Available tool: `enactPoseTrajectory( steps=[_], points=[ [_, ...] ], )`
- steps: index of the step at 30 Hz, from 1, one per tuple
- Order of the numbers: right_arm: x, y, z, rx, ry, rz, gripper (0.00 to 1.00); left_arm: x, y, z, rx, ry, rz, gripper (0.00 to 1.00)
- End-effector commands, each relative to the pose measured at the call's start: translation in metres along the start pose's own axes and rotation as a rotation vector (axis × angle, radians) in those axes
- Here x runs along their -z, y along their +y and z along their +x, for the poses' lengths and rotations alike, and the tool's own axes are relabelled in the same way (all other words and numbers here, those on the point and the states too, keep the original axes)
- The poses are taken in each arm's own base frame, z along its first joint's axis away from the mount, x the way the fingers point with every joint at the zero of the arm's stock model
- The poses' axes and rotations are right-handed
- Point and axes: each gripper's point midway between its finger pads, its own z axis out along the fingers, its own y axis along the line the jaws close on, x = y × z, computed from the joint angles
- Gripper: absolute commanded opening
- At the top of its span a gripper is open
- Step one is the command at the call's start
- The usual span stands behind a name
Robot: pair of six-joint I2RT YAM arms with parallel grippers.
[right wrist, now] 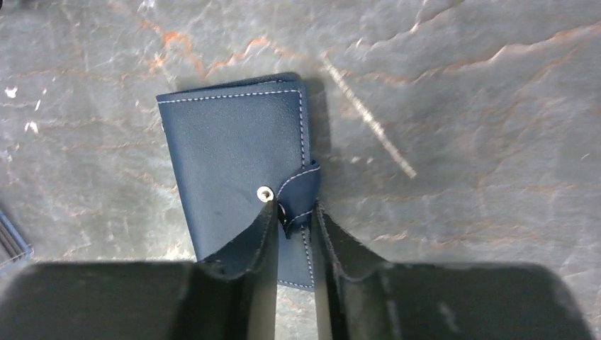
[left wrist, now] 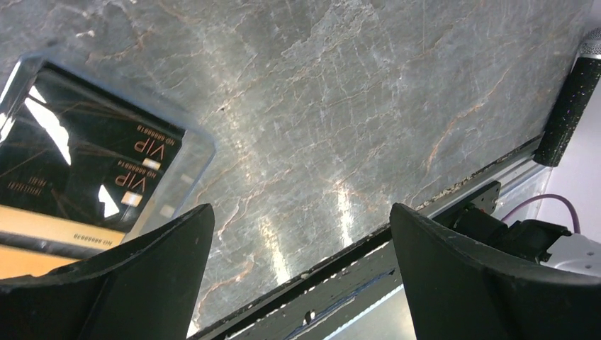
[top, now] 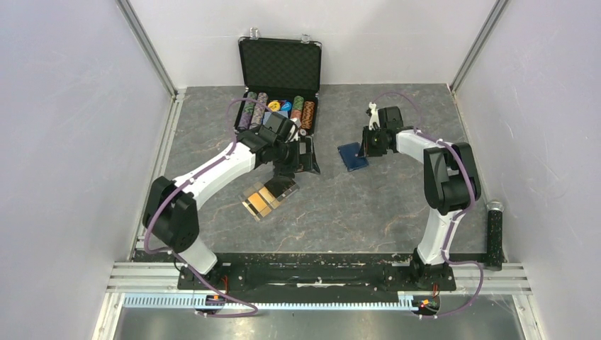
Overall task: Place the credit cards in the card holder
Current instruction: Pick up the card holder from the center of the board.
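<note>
The navy card holder (top: 352, 155) (right wrist: 234, 142) lies folded flat on the marble table, with its snap tab at its right edge. My right gripper (top: 369, 144) (right wrist: 293, 209) is down on it, its jaws drawn narrow with the tab pinched between the fingertips. The credit cards (top: 264, 200) are gold and glossy black and lie in a clear tray (top: 278, 185). In the left wrist view the black VIP cards (left wrist: 85, 163) fill the left side. My left gripper (top: 286, 168) (left wrist: 301, 216) hangs open high above the table, beside the tray's far right end, holding nothing.
An open black briefcase (top: 280, 67) with poker chips stands at the back, close behind the left arm. A black speckled post (top: 495, 234) (left wrist: 567, 106) lies at the table's right near edge. The black base rail (left wrist: 397, 234) runs along the near edge.
</note>
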Motion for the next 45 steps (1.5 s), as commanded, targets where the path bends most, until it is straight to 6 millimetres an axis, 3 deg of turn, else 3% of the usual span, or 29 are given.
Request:
enactPoseTrajectory(
  steps=[1,6,9,15,17,19,21,25,32,45],
  points=[
    [-0.001,0.016,0.076,-0.019,0.17,-0.032,0.15,-0.01,-0.029,-0.013,0.013,-0.001,0.09,1.0],
    [0.016,0.037,0.114,-0.017,0.208,-0.074,0.0,-0.035,-0.039,-0.004,0.009,0.058,0.094,0.99],
    [0.028,0.044,0.13,-0.029,0.222,-0.098,0.0,-0.047,-0.041,0.0,0.025,0.084,0.099,0.99],
    [0.054,0.06,0.139,-0.067,0.201,-0.165,0.0,-0.062,-0.039,0.008,0.042,0.122,0.087,0.99],
    [0.06,0.06,0.142,-0.078,0.202,-0.159,0.09,-0.068,-0.036,0.012,0.057,0.14,0.076,0.98],
    [0.065,0.058,0.142,-0.087,0.192,-0.141,0.3,-0.074,-0.036,0.018,0.062,0.161,0.071,0.96],
    [0.07,0.06,0.137,-0.091,0.168,-0.14,0.43,-0.08,-0.036,0.026,0.069,0.185,0.066,0.95],
    [0.074,0.06,0.131,-0.095,0.142,-0.134,0.55,-0.092,-0.041,0.036,0.071,0.22,0.06,0.88],
    [0.066,0.059,0.136,-0.113,0.158,-0.139,0.54,-0.117,-0.029,0.052,0.114,0.28,0.011,0.77],
    [0.061,0.04,0.104,-0.022,0.104,-0.026,0.4,-0.153,-0.006,0.076,0.121,0.35,-0.087,0.55]
  ],
)
